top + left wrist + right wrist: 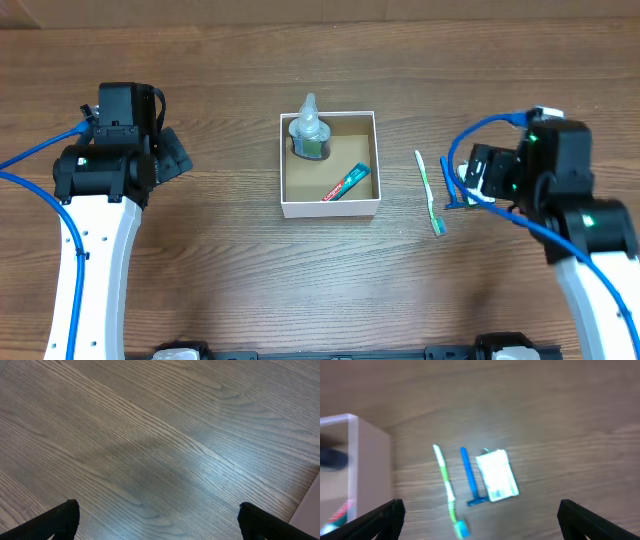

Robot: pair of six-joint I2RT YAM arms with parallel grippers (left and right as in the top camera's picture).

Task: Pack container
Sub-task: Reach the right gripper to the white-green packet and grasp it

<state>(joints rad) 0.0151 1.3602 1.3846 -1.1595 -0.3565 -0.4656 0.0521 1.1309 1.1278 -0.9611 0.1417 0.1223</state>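
The container (285, 175), a white square box with a brown inside, sits mid-table. It holds a clear bottle (307, 132) and a toothpaste tube (346, 183). Its wall shows in the right wrist view (365, 455). To its right on the table lie a green-and-white toothbrush (430, 195), a blue razor (450, 185) and a small white packet (497, 475). The toothbrush (447, 492) and razor (469, 477) also show in the right wrist view. My right gripper (480, 522) is open and empty above them. My left gripper (157, 522) is open and empty over bare table far left.
Wood-grain table all round. In the overhead view the right arm (560, 190) covers most of the packet. A pale edge (307, 510) shows at the right of the left wrist view.
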